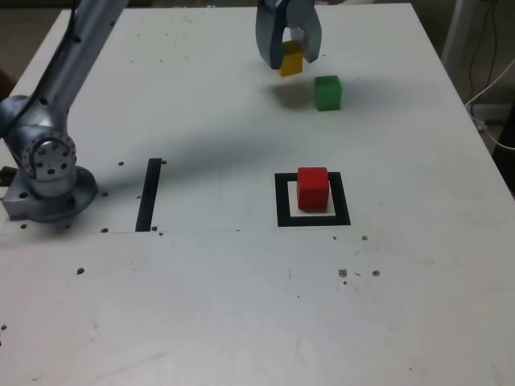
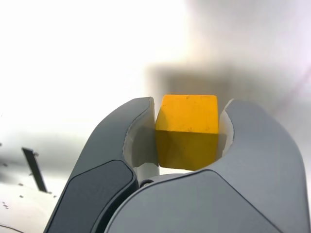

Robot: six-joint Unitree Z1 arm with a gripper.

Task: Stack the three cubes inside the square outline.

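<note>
- The fingers are clamped on the yellow cube, one grey finger pressed to each side of it, as the wrist view shows close up.
- In the exterior view the gripper hangs near the far edge of the table, pointing down, with the yellow cube held between its tips.
- The cube is clear of the table: a dark shadow lies on the surface just below it.
- The green cube sits on the table just beside that shadow, towards the exterior view's right, apart from the fingers and untouched.
- Nearer the camera, well apart from both of those, the red cube rests inside the black square outline, on its white centre, about in the middle of it.
- Nothing is stacked on the red cube.
- A straight black strip lies on the table towards the exterior view's left of the square, well apart from it; the same strip shows blurred in the wrist view.
- The arm's grey base stands at the exterior view's left edge, beside the strip.
- Small dark specks dot the white table top near the front.
</note>
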